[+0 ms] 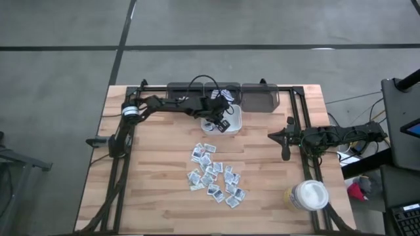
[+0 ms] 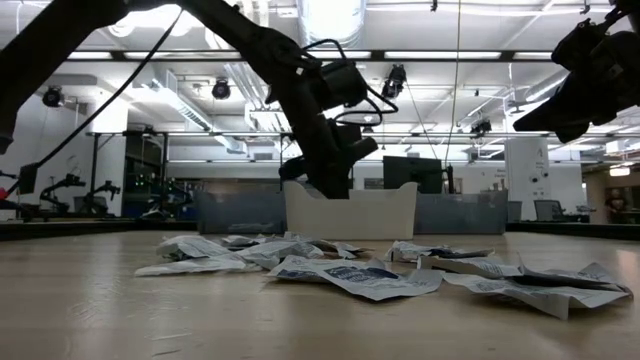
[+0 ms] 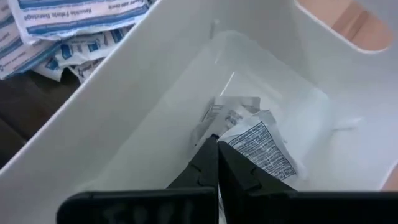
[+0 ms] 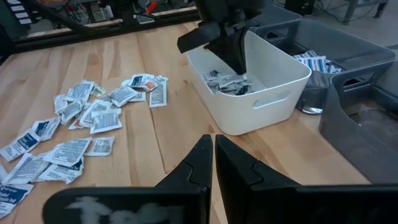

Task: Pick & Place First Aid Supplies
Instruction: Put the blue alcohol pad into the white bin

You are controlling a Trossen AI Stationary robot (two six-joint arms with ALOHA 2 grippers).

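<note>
In the upper middle of the high view, the left gripper (image 1: 221, 123) hangs inside the white bin (image 1: 235, 127), reaching down over its rim. Its own wrist view shows the two fingers pressed together with a printed sachet (image 3: 258, 146) lying right at their tips on the bin floor; whether the sachet is pinched or merely touched there I cannot tell. By my reading, this is the drop-off step: the arm is placed low in the bin so that a sachet lands inside rather than on the wood.

The right gripper (image 1: 286, 155) waits at the right of the high view, above bare table (image 1: 157, 190), well apart from the pile, its fingers closed on nothing. It seems parked there to leave the middle free for the working arm.

The loose sachets (image 1: 213, 174) lie scattered in the lower middle of the high view, just below the white bin. Roughly two dozen are there, though they overlap too much for an exact count. A few more, perhaps three or four, lie in the white bin, as the right wrist view shows.

There are three grey bins (image 1: 259, 96) along the far edge; one holds a stack of sachets. One white round tub (image 1: 308, 195) stands at the lower right.
</note>
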